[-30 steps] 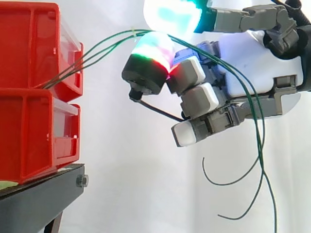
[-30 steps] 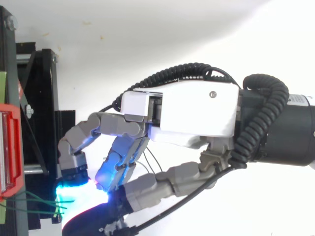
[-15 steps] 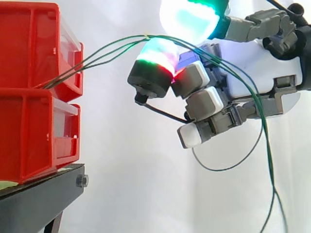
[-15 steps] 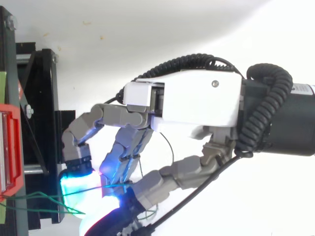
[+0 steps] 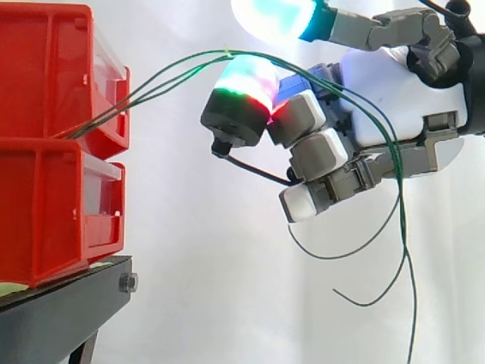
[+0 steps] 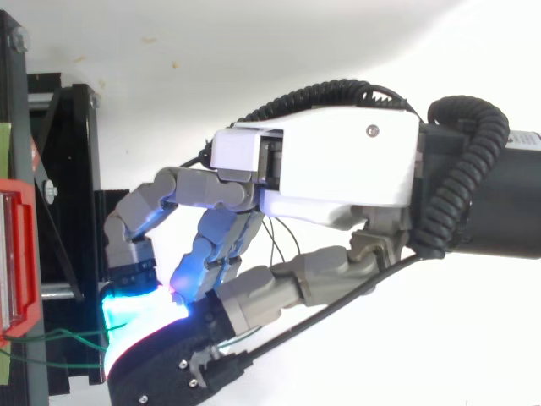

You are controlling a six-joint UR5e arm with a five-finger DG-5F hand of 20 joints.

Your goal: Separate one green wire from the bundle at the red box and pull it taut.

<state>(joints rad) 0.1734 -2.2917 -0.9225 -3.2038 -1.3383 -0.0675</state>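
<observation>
Several thin green wires [image 5: 174, 67] leave the front of the upper red bin [image 5: 45, 68] and rise in an arc to my hand [image 5: 386, 98]. They lie across the red-green glowing pad [image 5: 246, 82], beneath the cyan glowing fingertip [image 5: 273, 14], with a gap above them. A small pale tie joins them at the top of the arc. Past the palm they drop, and the loose ends curl below the hand. The other fingers are curled in under the wires. From above, the hand [image 6: 330, 169] reaches left toward the bin edge [image 6: 17, 254], with the wires [image 6: 59, 338] low at the left.
A second red bin [image 5: 45, 212] sits under the first on the black stand [image 5: 61, 311]. The stand's frame [image 6: 68, 144] runs down the left of the top view. A white curtain lies behind.
The hand stayed nearly still. The cyan fingertip lifted higher. The wires' hanging ends rose and swung under the hand.
</observation>
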